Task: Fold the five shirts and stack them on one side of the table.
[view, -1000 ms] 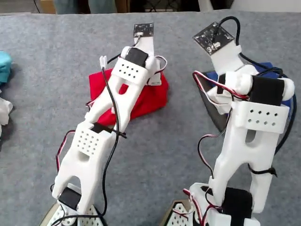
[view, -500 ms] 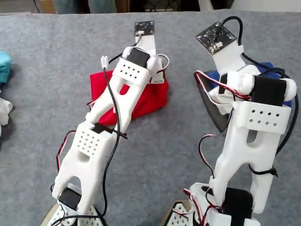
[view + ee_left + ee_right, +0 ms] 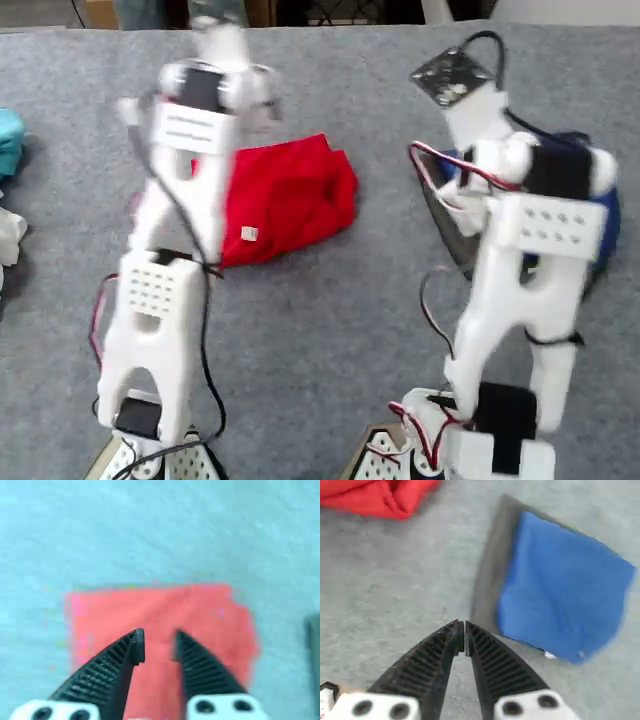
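You are working over a grey, felt-like worktop [image 3: 330, 330] that spans the high view from side to side, its nap plain and unpatterned. The same grey covering lies beneath both wrist views. Its far edge runs along the top of the high view, and past it you can see a bit of the room. A brown wooden piece [image 3: 98, 12] sits toward the left, and a dark gap [image 3: 340, 10] crossed by thin lines sits near the middle. A pale, whitish surface [image 3: 565, 8] fills the right corner.
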